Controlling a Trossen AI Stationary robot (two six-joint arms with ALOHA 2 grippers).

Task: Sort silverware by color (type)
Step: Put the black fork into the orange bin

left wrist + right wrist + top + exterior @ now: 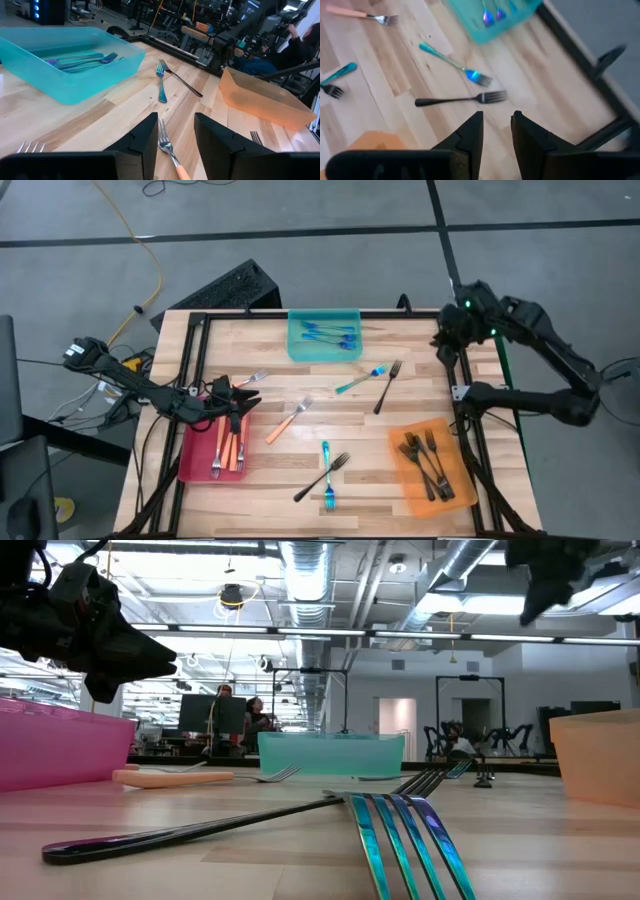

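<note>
My left gripper point(238, 394) point(175, 136) hovers open over the red tray's point(195, 465) far end, where several orange-handled forks point(228, 448) lie. Past its fingers an orange-handled fork point(169, 148) point(290, 420) lies flat on the wood. My right gripper point(449, 332) point(496, 131) hangs open and holds nothing, high over the table's far right corner. Below it lie a black fork point(460, 99) point(387, 387) and a blue fork point(452, 62) point(360, 378). The teal tray point(300, 345) holds blue forks point(330, 333). The orange tray point(400, 445) holds black forks point(428, 462).
Another blue fork point(326, 475) and a black fork point(320, 478) cross near the table's front edge. A further orange-handled fork point(256, 378) lies just beyond my left gripper. A dark frame point(470, 395) runs along the table's sides. People point(250, 715) stand in the room behind.
</note>
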